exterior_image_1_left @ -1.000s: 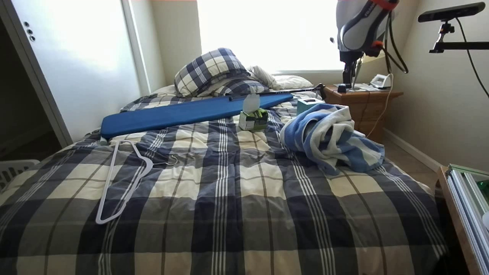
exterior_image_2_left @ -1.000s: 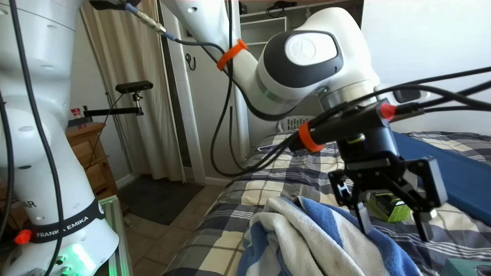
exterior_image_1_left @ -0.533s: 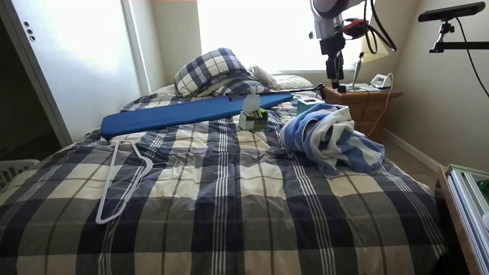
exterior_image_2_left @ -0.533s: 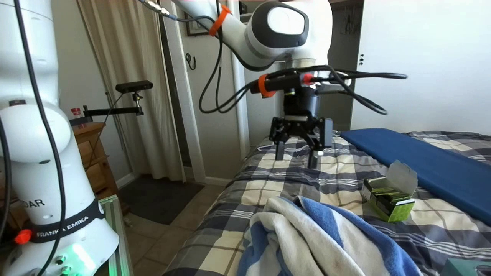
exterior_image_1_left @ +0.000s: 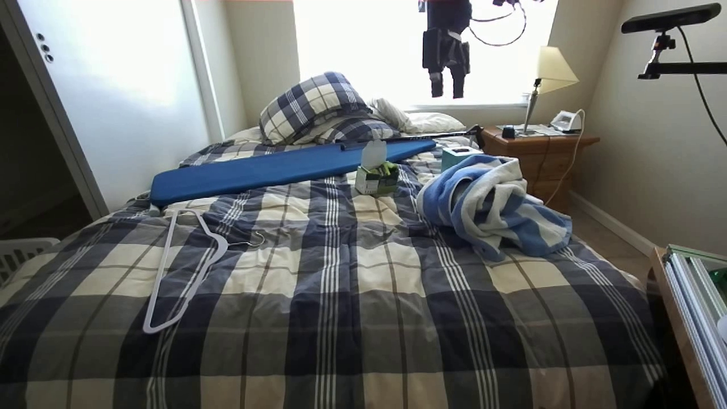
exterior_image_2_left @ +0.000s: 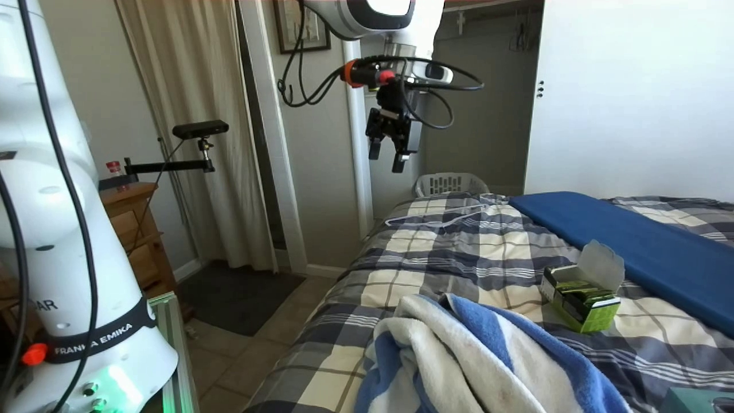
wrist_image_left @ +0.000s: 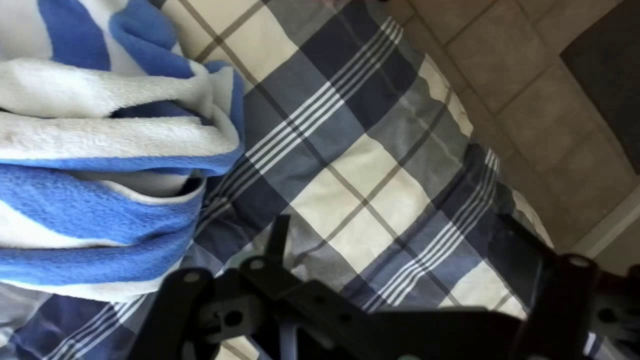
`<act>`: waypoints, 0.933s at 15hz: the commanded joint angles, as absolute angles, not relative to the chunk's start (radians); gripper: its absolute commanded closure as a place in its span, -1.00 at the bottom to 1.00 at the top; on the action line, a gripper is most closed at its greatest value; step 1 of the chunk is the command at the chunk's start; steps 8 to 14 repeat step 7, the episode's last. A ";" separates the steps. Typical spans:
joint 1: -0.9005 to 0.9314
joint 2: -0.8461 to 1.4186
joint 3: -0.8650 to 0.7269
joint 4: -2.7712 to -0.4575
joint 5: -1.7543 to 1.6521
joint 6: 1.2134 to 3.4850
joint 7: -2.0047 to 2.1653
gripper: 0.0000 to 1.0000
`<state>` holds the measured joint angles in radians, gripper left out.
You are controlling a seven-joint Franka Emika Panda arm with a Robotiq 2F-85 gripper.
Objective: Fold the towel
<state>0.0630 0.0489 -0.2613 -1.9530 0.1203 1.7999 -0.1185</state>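
The towel (exterior_image_1_left: 491, 199) is a rumpled blue-and-white striped heap on the plaid bed. In an exterior view it lies in the front (exterior_image_2_left: 481, 355), with thick loose folds and its lower part cut off by the frame. In the wrist view it fills the left side (wrist_image_left: 100, 220), with folded layers and an open pocket at its edge. My gripper (exterior_image_1_left: 447, 91) hangs high above the bed, apart from the towel, fingers pointing down. It shows in an exterior view (exterior_image_2_left: 386, 159) with the fingers spread and nothing between them. In the wrist view the jaws (wrist_image_left: 400, 230) are wide apart over the bedspread.
A blue board (exterior_image_1_left: 272, 170) lies across the bed behind an open green box (exterior_image_1_left: 377, 179). A teal box (exterior_image_1_left: 456, 156) stands behind the towel. A white hanger (exterior_image_1_left: 187, 272) lies at the left. A nightstand (exterior_image_1_left: 545, 147) holds a lamp (exterior_image_1_left: 551, 71) and an iron (exterior_image_1_left: 566, 121).
The open gripper has risen and moved away from above the towel, leftwards in both exterior views. The towel and the other things on the bed have not moved.
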 commanded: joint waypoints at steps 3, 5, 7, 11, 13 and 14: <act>0.000 0.045 -0.183 -1.952 0.133 1.803 -0.089 -1.00; -0.008 0.045 -0.184 -1.953 0.134 1.803 -0.089 -1.00; -0.012 0.045 -0.185 -1.953 0.135 1.803 -0.089 -1.00; -0.012 0.045 -0.185 -1.953 0.135 1.803 -0.089 -1.00; -0.012 0.045 -0.185 -1.953 0.135 1.803 -0.089 -1.00; -0.012 0.045 -0.185 -1.953 0.135 1.803 -0.089 -1.00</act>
